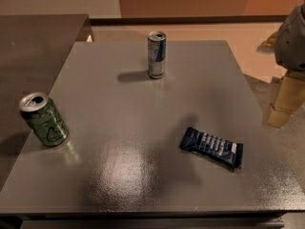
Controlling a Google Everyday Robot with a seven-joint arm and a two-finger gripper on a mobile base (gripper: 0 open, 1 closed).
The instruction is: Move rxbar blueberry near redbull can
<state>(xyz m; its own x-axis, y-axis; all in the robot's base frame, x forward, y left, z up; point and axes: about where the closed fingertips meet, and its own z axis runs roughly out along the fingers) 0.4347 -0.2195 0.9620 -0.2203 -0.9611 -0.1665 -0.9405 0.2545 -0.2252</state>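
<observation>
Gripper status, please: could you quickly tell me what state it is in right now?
Gripper: at the right edge, off the table, away from the snack bar; it is open.
</observation>
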